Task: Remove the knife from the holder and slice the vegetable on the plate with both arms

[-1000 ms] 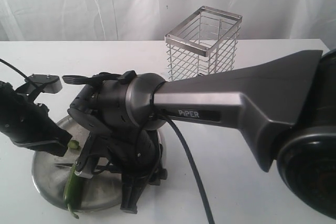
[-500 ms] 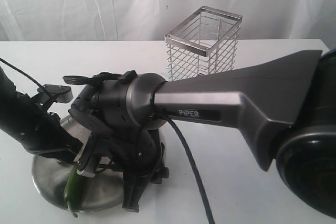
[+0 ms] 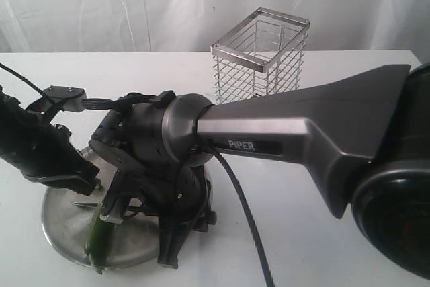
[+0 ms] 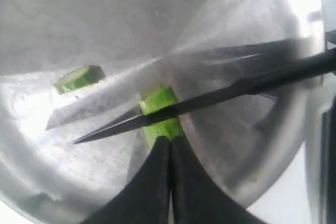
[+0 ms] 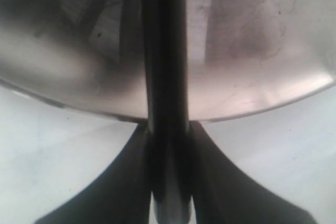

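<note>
Chili pepper (image 4: 159,99) lies flat on the steel plate (image 4: 105,14), on the side of the plate nearest the exterior camera. Its pale cut face points away from the left gripper (image 4: 169,148). One cut slice (image 4: 79,77) sits apart from it on the plate, so at least one cut is done. Left gripper jaws are pressed together with no gap visible, tips over the pepper's body in view, but I can't tell whether it's pressing on the pepper or clear of it. The paring knife (image 4: 210,97) is out of the holder and clamped by its handle in the right gripper (image 5: 168,127), jaws narrow around the handle. Key relation: the blade crosses the pepper's long axis roughly square-on, between the left gripper's tips and the cut face, with the point running well past the pepper. Left wrist view puts the edge at or on the pepper skin, contact depth unclear. Judgement: mid-slice, next is downward pressure along that line. The blade may be below the left gripper's tips, in which case lowering them there risks hitting it. Wire holder (image 3: 261,55) stands empty, well apart at the back of the white surface (image 3: 295,247).
</note>
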`<control>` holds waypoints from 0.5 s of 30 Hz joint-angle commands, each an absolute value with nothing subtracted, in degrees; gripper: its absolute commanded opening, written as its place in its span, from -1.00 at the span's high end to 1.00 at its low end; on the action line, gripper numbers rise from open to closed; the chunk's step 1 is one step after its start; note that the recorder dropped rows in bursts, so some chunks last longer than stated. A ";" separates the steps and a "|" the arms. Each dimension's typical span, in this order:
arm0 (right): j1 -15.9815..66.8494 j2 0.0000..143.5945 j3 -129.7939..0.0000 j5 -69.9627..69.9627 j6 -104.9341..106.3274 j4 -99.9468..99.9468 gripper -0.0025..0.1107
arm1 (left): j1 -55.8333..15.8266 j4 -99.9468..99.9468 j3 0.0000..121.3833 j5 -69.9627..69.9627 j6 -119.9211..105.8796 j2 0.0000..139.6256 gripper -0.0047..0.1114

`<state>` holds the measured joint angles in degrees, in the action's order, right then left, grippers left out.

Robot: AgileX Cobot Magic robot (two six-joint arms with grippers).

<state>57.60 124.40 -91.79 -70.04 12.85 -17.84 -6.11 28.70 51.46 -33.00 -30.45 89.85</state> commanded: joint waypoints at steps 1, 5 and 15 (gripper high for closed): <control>57.03 124.43 -91.93 -69.96 12.22 -18.31 0.96 | -7.12 29.07 48.58 -34.48 -29.45 87.78 0.68; 57.03 124.43 -91.93 -69.96 11.80 -17.81 0.96 | -7.76 30.30 45.48 -32.73 -29.32 88.26 0.38; 57.03 124.43 -91.93 -69.96 11.32 -17.41 0.96 | -8.77 31.16 44.61 -30.33 -29.32 90.70 0.25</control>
<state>57.60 124.40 -91.79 -70.04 11.95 -17.73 -8.50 30.35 45.12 -30.95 -29.63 89.65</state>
